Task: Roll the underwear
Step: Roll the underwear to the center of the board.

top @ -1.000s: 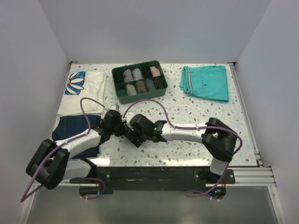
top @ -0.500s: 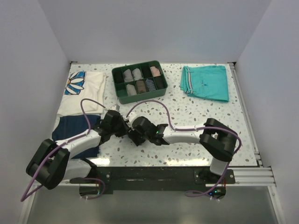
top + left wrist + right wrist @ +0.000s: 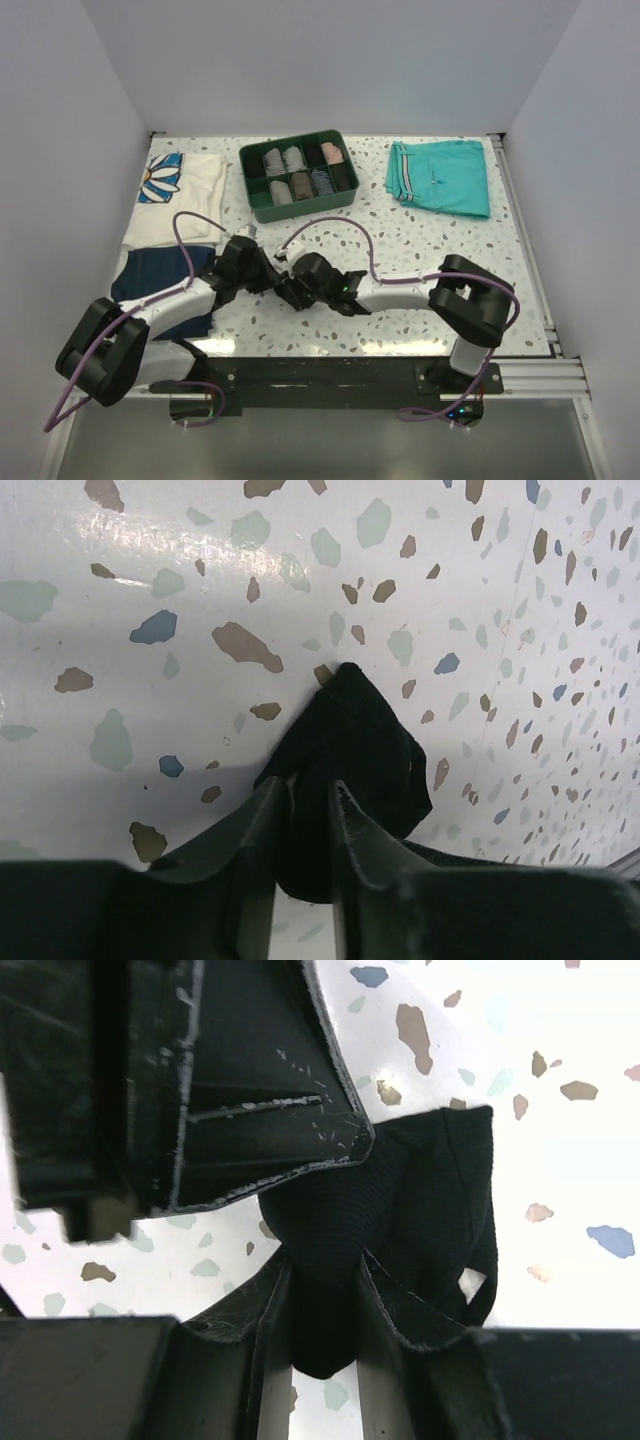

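Both the left gripper (image 3: 305,810) and the right gripper (image 3: 322,1300) have jaws clamped on the small black soft-fabric underwear (image 3: 360,740), so roll slowly, holding the bundle tight.

Matt black knit cloth underwear (image 3: 420,1200) on glossy speckled table (image 3: 150,540).

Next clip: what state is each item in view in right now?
left gripper: shut on the underwear
right gripper: shut on the underwear
underwear: bunched up, not yet rolled
teal shorts: folded flat
navy garment: folded
white shirt: folded
green tray: holding small rolls
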Motion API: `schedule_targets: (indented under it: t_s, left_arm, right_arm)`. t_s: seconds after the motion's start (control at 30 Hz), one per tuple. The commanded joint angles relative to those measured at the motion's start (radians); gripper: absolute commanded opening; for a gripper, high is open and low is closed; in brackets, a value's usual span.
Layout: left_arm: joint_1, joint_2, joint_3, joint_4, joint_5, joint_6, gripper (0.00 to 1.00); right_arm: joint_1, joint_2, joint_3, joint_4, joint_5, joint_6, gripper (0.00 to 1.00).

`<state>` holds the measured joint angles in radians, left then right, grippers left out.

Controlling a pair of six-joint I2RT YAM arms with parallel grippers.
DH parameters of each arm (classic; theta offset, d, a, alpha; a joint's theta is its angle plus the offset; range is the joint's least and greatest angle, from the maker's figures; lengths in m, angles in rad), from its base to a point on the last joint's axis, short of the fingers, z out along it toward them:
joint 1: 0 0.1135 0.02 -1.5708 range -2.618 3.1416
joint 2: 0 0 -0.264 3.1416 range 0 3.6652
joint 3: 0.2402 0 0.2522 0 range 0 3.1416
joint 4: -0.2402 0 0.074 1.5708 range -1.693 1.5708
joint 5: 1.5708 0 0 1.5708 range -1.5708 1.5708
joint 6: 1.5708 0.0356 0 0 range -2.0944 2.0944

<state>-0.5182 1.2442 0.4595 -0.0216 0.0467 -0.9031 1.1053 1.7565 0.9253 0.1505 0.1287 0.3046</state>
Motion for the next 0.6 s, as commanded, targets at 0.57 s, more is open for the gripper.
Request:
schedule_targets:
  t_s: [0.57]
  left_arm:
    - [0.029, -0.258, -0.015, -0.083, -0.079, -0.013, 0.58]
  right_arm:
    - [-0.386, 0.073, -0.235, 0.468, -0.704, 0.507, 0.06]
